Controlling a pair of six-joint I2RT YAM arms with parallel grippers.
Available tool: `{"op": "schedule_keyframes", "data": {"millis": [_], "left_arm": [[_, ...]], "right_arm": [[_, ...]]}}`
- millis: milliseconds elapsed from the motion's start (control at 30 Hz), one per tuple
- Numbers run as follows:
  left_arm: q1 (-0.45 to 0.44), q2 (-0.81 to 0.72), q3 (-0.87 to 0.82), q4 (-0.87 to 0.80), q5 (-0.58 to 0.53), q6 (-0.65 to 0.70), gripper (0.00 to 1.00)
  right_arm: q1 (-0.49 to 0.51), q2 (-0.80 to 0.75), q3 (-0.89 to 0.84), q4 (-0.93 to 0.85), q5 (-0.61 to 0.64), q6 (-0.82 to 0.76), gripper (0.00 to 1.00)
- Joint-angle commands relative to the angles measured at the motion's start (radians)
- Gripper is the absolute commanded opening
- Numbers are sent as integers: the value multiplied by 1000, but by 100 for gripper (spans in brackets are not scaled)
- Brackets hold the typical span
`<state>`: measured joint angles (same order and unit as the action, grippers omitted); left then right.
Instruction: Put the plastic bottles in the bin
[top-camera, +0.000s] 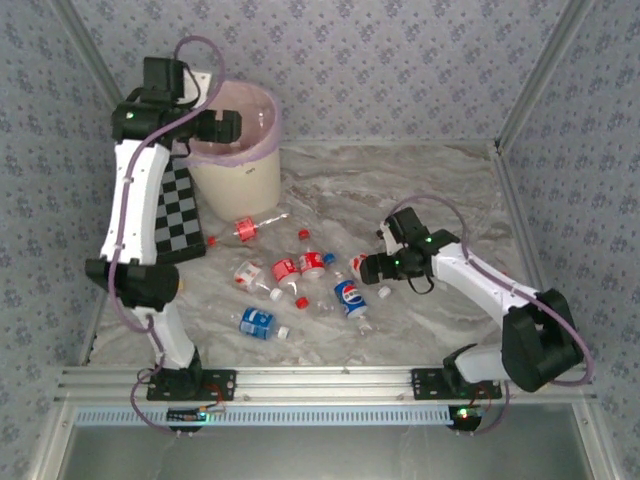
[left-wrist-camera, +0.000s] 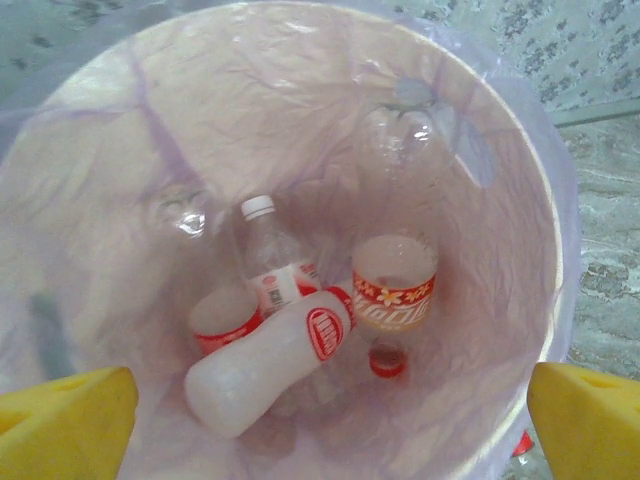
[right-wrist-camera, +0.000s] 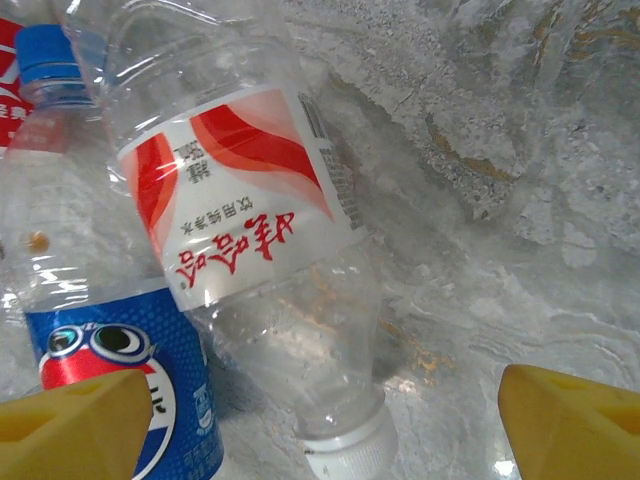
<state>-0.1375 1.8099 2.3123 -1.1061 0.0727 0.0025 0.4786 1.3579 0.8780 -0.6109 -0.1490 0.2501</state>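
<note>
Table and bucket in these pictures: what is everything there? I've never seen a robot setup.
bin: one, cream-white with a pink liner, far left of the table
bottles in bin: at least four, clear or white with red labels, at its bottom
bottles on table: about seven, clear with red or blue labels, scattered mid-table
checkerboard: one, black and white, beside the bin's base, partly behind the left arm
table: one, grey marbled
left gripper: one, yellow-tipped, open above the bin
right gripper: one, yellow-tipped, open at the scatter's right edge
</note>
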Motion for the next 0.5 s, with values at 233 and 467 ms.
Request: {"op": "schedule_keyframes", "data": {"millis": [233, 467], "left_arm": [[169, -368, -663, 415, 148, -216, 75], [194, -420, -898, 618, 150, -323, 63]], "right_arm": [[-4, 114, 47, 55, -9, 0, 92], [-14, 111, 30, 72, -6, 4, 88]]}}
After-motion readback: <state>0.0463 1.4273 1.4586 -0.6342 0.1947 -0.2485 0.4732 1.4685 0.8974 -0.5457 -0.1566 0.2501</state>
